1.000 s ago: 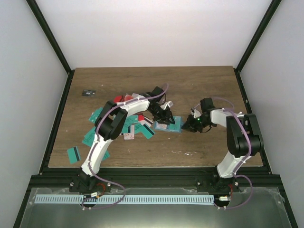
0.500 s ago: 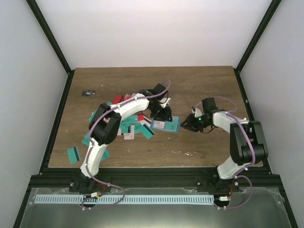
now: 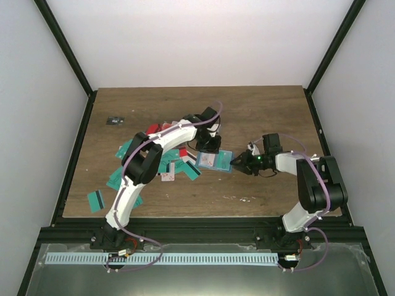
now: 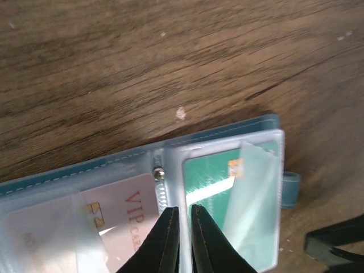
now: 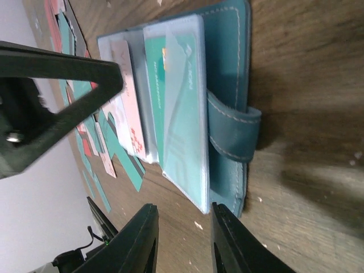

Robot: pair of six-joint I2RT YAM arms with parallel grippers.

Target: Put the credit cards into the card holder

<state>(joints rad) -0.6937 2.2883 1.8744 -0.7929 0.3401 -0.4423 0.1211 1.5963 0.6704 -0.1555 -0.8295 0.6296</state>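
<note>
Moved: right tool (image 3: 238,164) now in at the strap edge of the open blue-teal wallet-style card holder (image 3: 216,160); left tool (image 3: 208,147) now over its spine.

Card holder lies open on the brown wooden worktop (image 3: 265,117). Its clear pockets carry one teal card (image 4: 213,176) and one white-pink card (image 4: 122,213) with red lettering. The left tool is drawn almost closed over the holder's spine, nothing seen between its fingers. The right tool is spread and empty, just beside the holder's strap tab (image 5: 233,133). Loose cards (image 3: 117,179), thin and teal, red or white-pink, are heaped on the holder's left-arm side. Judged step: steadying the holder for the next card. Press the spine lightly, pin the strap edge flat without lifting it, and leave the pocket mouths unobstructed.
</note>
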